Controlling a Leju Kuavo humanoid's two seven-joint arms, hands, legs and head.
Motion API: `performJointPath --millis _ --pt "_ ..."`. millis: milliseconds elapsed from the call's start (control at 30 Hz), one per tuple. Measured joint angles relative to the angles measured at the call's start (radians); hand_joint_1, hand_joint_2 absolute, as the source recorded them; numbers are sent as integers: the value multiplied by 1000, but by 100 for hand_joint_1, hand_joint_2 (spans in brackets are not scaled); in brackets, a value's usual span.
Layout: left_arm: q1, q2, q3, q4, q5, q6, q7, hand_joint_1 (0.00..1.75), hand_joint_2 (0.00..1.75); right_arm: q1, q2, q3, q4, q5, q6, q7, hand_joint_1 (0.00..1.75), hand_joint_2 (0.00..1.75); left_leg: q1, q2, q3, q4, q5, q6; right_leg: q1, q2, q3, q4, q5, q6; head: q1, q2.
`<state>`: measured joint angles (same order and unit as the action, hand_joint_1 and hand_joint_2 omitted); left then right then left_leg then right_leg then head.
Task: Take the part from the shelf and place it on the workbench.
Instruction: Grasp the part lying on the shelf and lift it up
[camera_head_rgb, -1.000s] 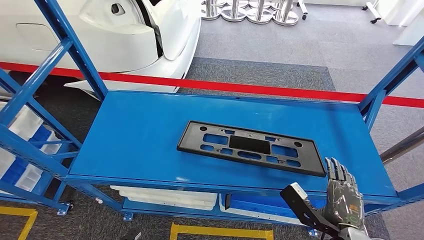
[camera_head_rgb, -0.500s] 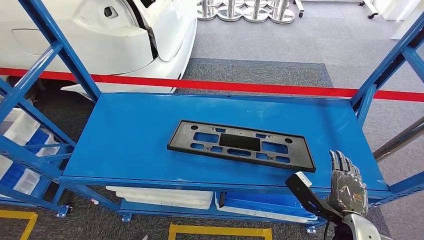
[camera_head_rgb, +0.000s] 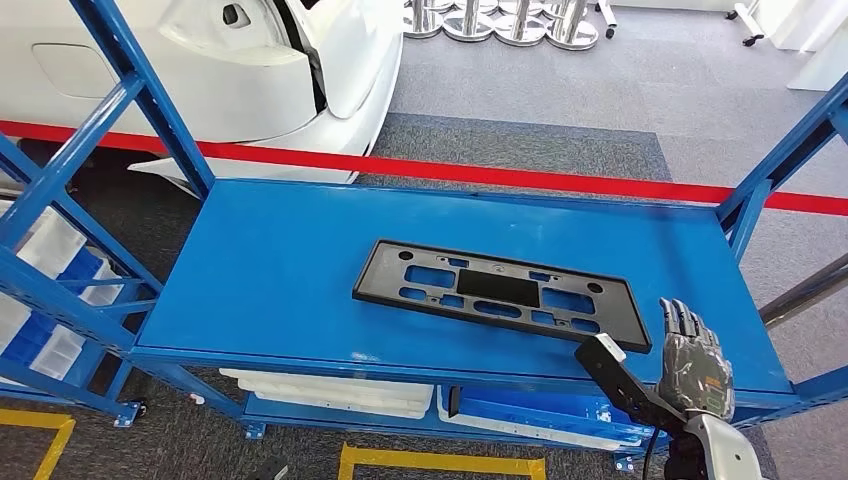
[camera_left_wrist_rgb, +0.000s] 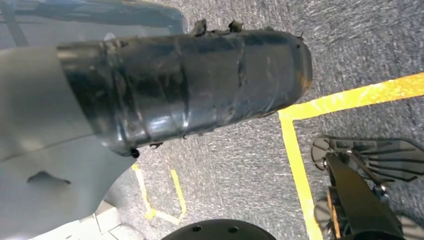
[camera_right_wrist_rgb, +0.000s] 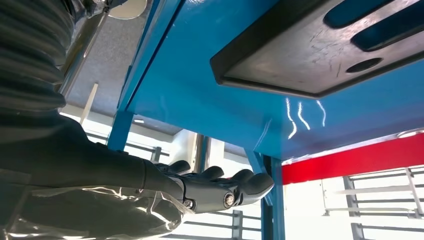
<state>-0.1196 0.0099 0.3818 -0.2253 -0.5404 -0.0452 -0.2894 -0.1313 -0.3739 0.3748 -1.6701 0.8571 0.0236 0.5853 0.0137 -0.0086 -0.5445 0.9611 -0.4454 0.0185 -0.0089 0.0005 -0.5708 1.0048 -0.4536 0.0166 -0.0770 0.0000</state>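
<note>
The part (camera_head_rgb: 500, 295) is a flat black plastic plate with cut-outs. It lies on the blue shelf (camera_head_rgb: 270, 270), right of the middle. My right hand (camera_head_rgb: 693, 365) is at the shelf's front edge, just off the part's near right corner. Its fingers are stretched out, its thumb is apart, and it holds nothing. In the right wrist view the same hand (camera_right_wrist_rgb: 210, 192) hovers beside the part's corner (camera_right_wrist_rgb: 320, 50) without touching it. In the left wrist view a grey piece of my left hand (camera_left_wrist_rgb: 40, 150) comes in over the floor, and its fingers are hidden.
Blue shelf uprights stand at the left (camera_head_rgb: 140, 100) and right (camera_head_rgb: 780, 160). White and blue bins (camera_head_rgb: 330, 392) sit on the level below. A white car (camera_head_rgb: 250, 70) and a red barrier belt (camera_head_rgb: 520, 178) lie behind the shelf. Yellow floor marks (camera_head_rgb: 440, 463) run in front.
The camera swayed sideways and back. My right hand has moved slightly toward the shelf's front edge and the part's right corner. The part has not moved on the shelf.
</note>
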Motion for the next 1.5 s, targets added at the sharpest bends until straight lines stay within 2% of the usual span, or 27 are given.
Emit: performJointPath --millis 33,167,233,300,333,367,400,467,500,567,667,733,800,833,867,900,1000,1067,1133,1200,1233,1300,1333,1367,1400,1433,1500 --pt "-1 0 -1 0 0 0 1 0 0 -4 3 0 5 0 3 0 0 175 -1 0 -1 0 0 -5 2 0 19 -37 8 -5 0 0" --pt "-5 0 -4 -1 -3 -1 5 0 0 -23 13 -2 30 -4 21 -10 0 175 -2 0 -7 8 -8 -28 0 0 29 -60 14 -28 -2 0" --pt "-8 2 -6 -1 -5 -2 7 0 0 -42 20 -2 46 -20 32 -24 0 175 -1 2 -42 90 -58 -34 -3 -2 33 -68 20 -38 -4 0" --pt "-10 8 -11 -1 -7 -5 8 0 0 -59 32 -2 68 -44 40 -40 0 175 -1 3 -108 231 -120 -36 0 -2 34 -69 20 -41 -5 0" --pt "-10 11 -15 -1 -8 -5 8 0 0 -64 39 -2 78 -54 42 -45 0 175 -1 3 -133 281 -133 -37 1 -2 34 -69 20 -42 -5 0" --pt "-9 13 -19 -1 -9 -6 8 0 0 -68 45 -2 88 -60 42 -49 0 175 -1 3 -142 296 -127 -36 2 -2 35 -68 19 -43 -5 0" --pt "-10 15 -22 -1 -9 -5 8 0 0 -71 52 -2 97 -63 42 -52 0 175 -1 3 -131 269 -103 -35 3 -1 35 -67 19 -43 -5 0" --pt "-12 16 -26 -1 -10 -5 8 0 0 -79 62 -1 110 -67 43 -54 0 175 -2 3 -69 137 -31 -27 3 0 37 -65 16 -40 -5 0" --pt "-14 16 -26 -1 -10 -5 8 0 0 -83 66 -2 116 -69 42 -55 0 175 -3 3 -38 69 -7 -23 5 1 37 -61 14 -36 -5 0" --pt "-17 16 -28 -1 -10 -4 9 0 0 -92 73 -1 128 -73 43 -56 0 175 -5 2 -10 5 8 -16 8 1 33 -57 11 -27 -4 0" --pt "-20 15 -34 -1 -12 -5 10 0 0 -111 85 6 148 -73 47 -60 0 175 -3 2 -10 -3 10 -4 7 0 26 -49 2 -10 -3 0" --pt "-23 13 -38 -2 -14 -5 11 0 0 -129 90 13 164 -70 54 -64 0 175 2 3 -9 -7 15 4 6 1 -10 27 -42 1 -1 0" --pt "-26 6 -44 -2 -17 -5 14 0 0 -145 94 18 183 -64 65 -72 0 175 2 3 -11 -7 16 8 2 0 -78 172 -105 11 1 0" --pt "-26 3 -47 -2 -18 -5 15 0 0 -150 97 21 194 -61 73 -75 0 175 2 2 -12 -7 16 8 1 0 -108 230 -121 13 1 0" --pt "-26 0 -49 -2 -18 -5 16 0 0 -156 99 24 205 -58 81 -79 0 175 2 2 -12 -6 16 8 0 0 -122 254 -119 13 1 0" --pt "-27 -1 -50 -2 -19 -5 17 0 0 -162 101 27 216 -56 90 -83 0 175 2 2 -12 -6 15 8 -1 0 -117 234 -97 12 1 0" --pt "-31 -2 -55 -4 -20 -7 19 0 0 -189 108 37 243 -52 101 -91 0 175 0 0 -10 -4 13 3 1 0 -24 29 1 -2 1 0" --pt "-33 -2 -59 -5 -20 -9 20 0 0 -204 112 41 259 -50 105 -93 0 175 -3 -1 -14 -3 13 -8 5 1 13 -45 19 -11 0 0" --pt "-34 -2 -61 -5 -20 -10 21 0 0 -212 116 45 276 -45 116 -99 0 175 -2 -1 -15 -5 15 -20 6 1 19 -54 19 -21 -1 0" --pt "-35 -2 -66 -7 -20 -13 22 0 0 -220 120 49 294 -37 128 -109 0 175 -1 0 -22 17 -3 -30 3 -1 23 -64 26 -32 -2 0" --pt "-36 0 -69 -8 -20 -14 23 0 0 -227 123 51 305 -34 133 -113 0 175 -1 1 -39 57 -28 -34 1 -3 26 -69 28 -37 -2 0" --pt "-38 5 -74 -8 -20 -16 26 0 0 -238 129 55 332 -33 139 -119 0 175 0 2 -101 190 -94 -39 1 -4 26 -70 30 -43 -3 0" --pt "-37 10 -76 -8 -20 -17 26 0 0 -241 132 57 344 -33 141 -121 0 175 0 2 -132 254 -117 -40 1 -4 25 -70 29 -43 -3 0" --pt "-36 13 -77 -8 -20 -17 26 0 0 -242 134 59 354 -34 142 -123 0 175 0 2 -149 289 -122 -42 2 -3 25 -69 29 -44 -3 0" --pt "-35 15 -77 -8 -20 -17 26 0 0 -244 136 61 362 -34 143 -124 0 175 0 2 -149 286 -108 -42 2 -2 25 -68 29 -43 -3 0" --pt "-35 16 -78 -8 -20 -17 26 0 0 -247 138 63 369 -34 144 -125 0 175 0 2 -129 243 -77 -41 2 -1 25 -66 28 -43 -3 0" --pt "-38 16 -80 -9 -20 -16 27 0 0 -257 142 66 386 -35 143 -129 0 175 0 2 -60 102 -11 -35 4 1 25 -60 24 -37 -3 0"
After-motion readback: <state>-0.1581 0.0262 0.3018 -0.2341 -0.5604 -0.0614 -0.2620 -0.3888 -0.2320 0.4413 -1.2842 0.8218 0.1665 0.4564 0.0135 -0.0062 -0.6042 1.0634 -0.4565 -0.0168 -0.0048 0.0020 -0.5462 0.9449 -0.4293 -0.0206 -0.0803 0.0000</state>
